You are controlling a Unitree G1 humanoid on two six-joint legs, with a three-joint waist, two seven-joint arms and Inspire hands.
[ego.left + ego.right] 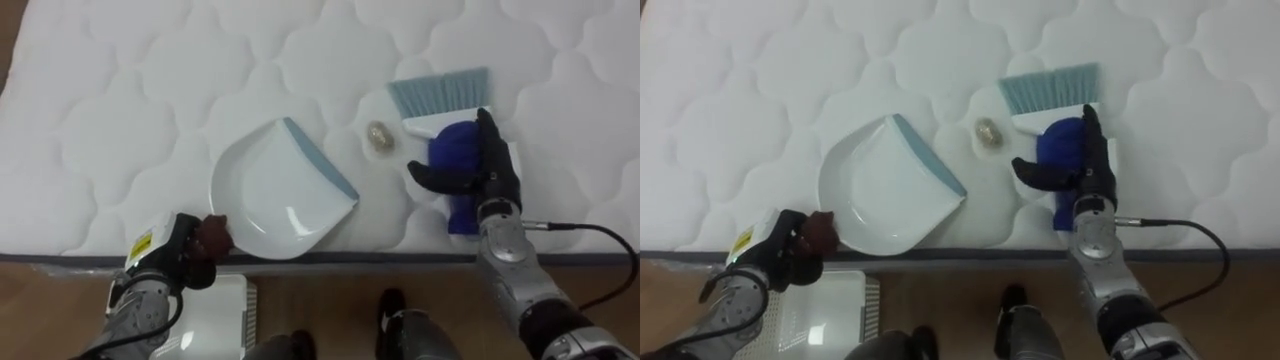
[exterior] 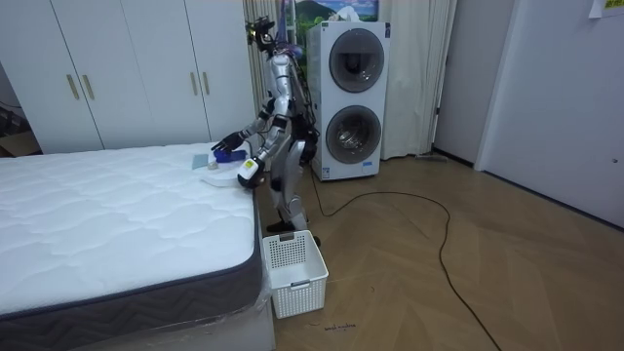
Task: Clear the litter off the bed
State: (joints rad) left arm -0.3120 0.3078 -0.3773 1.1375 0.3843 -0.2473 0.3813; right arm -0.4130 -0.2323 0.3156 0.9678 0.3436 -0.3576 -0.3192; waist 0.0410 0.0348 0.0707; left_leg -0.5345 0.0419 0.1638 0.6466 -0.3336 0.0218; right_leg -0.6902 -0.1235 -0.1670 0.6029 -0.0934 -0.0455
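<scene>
At the near edge of the bed [image 1: 120, 80], the left robot hand [image 1: 185, 248] is closed round the dark handle of the white dustpan [image 1: 275, 190]. The pan lies flat on the mattress with its blue-lipped mouth toward a small crumpled scrap [image 1: 379, 135]. The right robot hand [image 1: 485, 170] is open at the blue handle of the brush [image 1: 440, 95], whose bristles sit just beside the scrap on its far right. To sweep well, the bristles should probably drop behind the scrap and draw it in one light stroke to the lip, with the pan pressed down so nothing slips under. A white basket [image 2: 292, 273] stands on the floor beside the bed.
</scene>
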